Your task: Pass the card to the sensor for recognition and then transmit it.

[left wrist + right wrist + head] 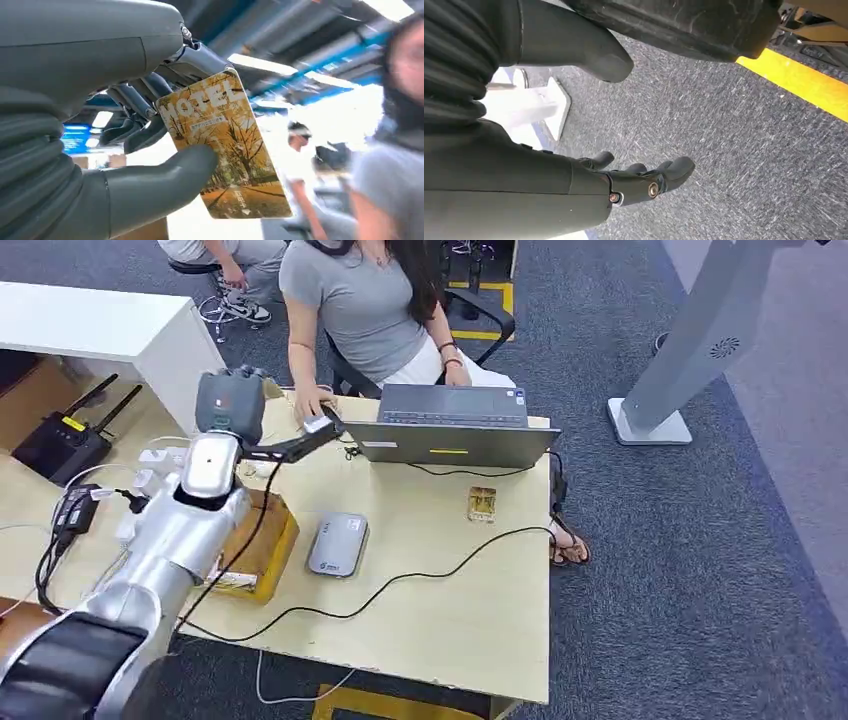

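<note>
The left hand [150, 165] pinches a glossy rectangular hotel key card [225, 145] printed with golden autumn trees and the word HOTEL; its thick smooth grey thumb presses one printed face while the darker fingers [145, 132] back the other side. The card has rounded corners and juts out past the thumb tip, its far half uncovered. In the head view the silver left arm reaches forward over the pale wooden table [470, 620], the hand [305, 440] closed in a pinch toward a seated person in a grey T-shirt [365, 305], whose own hand [312, 400] rests on the table edge just beyond the robot's fingertips.

Just past the hand to its right stands an open grey laptop [450, 425]. Nearer the robot than the hand, under the forearm, sits a yellow-brown cardboard box [262, 545], and beside it a rounded flat grey card sensor [338, 543]. A second small golden card [482, 503] lies on the table near the laptop, well apart from the hand. A thin black cable [400, 580] snakes across the tabletop.

The right hand [644, 182] hangs over speckled dark grey carpet [734, 140], its dark fingers loosely apart, grasping nothing; a yellow floor stripe [809, 82] runs beyond it.
</note>
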